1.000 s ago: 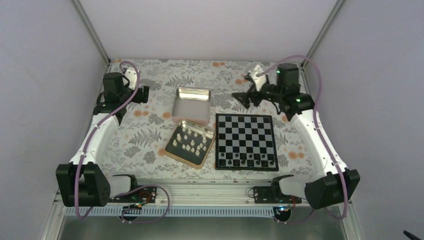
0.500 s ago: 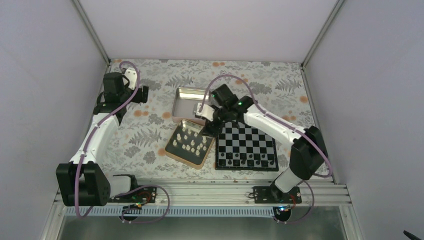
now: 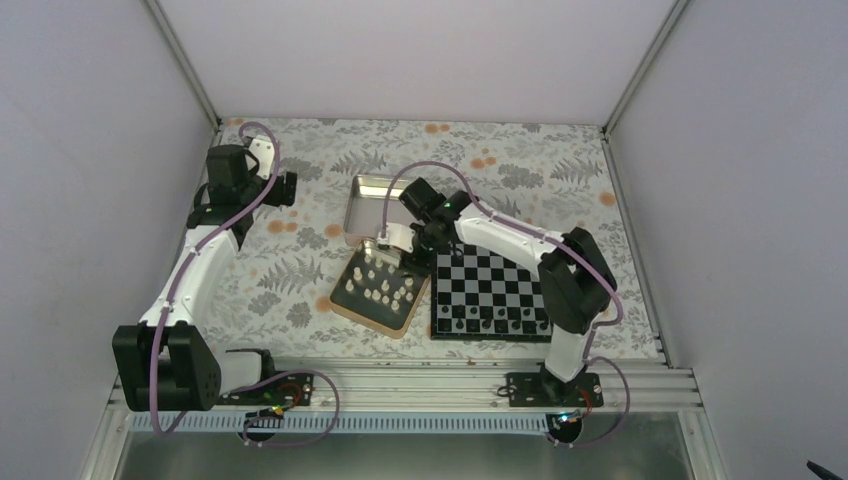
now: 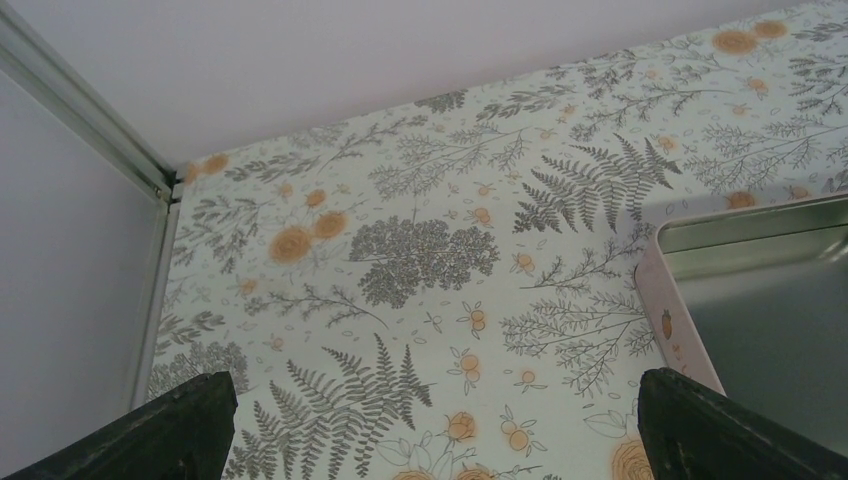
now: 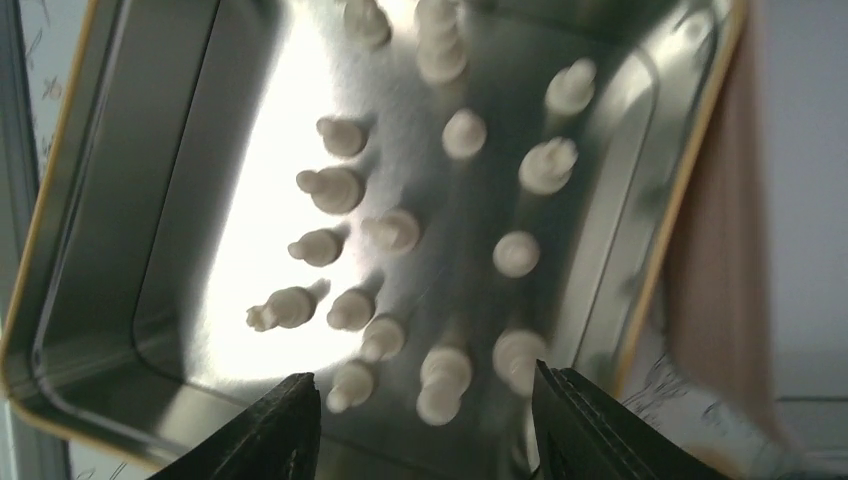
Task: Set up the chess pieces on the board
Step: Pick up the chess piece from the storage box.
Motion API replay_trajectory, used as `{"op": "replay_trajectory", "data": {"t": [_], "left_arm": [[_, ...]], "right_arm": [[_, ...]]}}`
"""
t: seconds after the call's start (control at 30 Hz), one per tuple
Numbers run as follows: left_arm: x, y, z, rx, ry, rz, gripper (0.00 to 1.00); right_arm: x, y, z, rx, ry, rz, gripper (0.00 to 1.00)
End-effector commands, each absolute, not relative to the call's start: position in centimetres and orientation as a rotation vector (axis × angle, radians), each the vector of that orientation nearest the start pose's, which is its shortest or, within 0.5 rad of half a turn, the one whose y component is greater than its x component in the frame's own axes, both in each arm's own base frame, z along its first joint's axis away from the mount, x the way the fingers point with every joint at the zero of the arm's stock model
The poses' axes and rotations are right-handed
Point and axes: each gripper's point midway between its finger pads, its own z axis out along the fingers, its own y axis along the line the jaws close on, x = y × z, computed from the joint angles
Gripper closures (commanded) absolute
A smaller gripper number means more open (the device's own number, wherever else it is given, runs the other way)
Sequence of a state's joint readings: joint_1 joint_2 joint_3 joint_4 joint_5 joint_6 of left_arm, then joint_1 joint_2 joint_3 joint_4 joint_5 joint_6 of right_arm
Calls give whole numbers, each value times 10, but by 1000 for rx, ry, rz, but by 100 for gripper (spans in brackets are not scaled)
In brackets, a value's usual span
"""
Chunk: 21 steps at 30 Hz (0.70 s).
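Observation:
Several cream-white chess pieces (image 3: pixel 380 285) stand in a gold-rimmed tin (image 3: pixel 345 305) left of the board (image 3: pixel 492 275). My right gripper (image 3: pixel 393 257) hangs over the far end of that tin, pointing down. In the right wrist view it (image 5: pixel 425 405) is open, and its dark fingers (image 5: pixel 285 425) flank a few of the pieces (image 5: pixel 440 382) without touching them. More pieces (image 5: pixel 335 190) stand further along the tin floor (image 5: pixel 120 220). My left gripper (image 3: pixel 285 188) rests at the far left and is open (image 4: pixel 432 405) over bare cloth.
An empty tin (image 3: pixel 372 195) lies beyond the full one, partly under my right arm; its corner (image 4: pixel 760 290) shows in the left wrist view. Dark pieces (image 3: pixel 492 322) fill the board's two near rows. Enclosure walls close in on the left, right and back.
My right arm has swung from behind the board's far right corner to above the tin of white pieces, and its jaws have narrowed. The left arm has not moved.

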<state>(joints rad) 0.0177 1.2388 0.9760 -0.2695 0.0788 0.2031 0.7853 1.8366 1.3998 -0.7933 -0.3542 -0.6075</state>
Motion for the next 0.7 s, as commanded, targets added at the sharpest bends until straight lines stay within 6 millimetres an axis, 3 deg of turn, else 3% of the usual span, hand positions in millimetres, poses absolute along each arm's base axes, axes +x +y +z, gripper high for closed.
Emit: {"op": "replay_trajectory", "data": {"t": [0.0, 0.07, 0.23, 0.67], "left_arm": [[399, -4, 226, 251, 2097, 61, 0], [399, -5, 226, 255, 2096, 59, 0], [400, -4, 223, 258, 2104, 59, 0], [399, -4, 225, 257, 2100, 62, 0]], "right_arm": [[232, 319, 104, -1868, 2090, 527, 43], [226, 315, 104, -1863, 2087, 538, 42], [219, 305, 83, -1889, 2131, 515, 41], [233, 315, 65, -1881, 2135, 493, 42]]}}
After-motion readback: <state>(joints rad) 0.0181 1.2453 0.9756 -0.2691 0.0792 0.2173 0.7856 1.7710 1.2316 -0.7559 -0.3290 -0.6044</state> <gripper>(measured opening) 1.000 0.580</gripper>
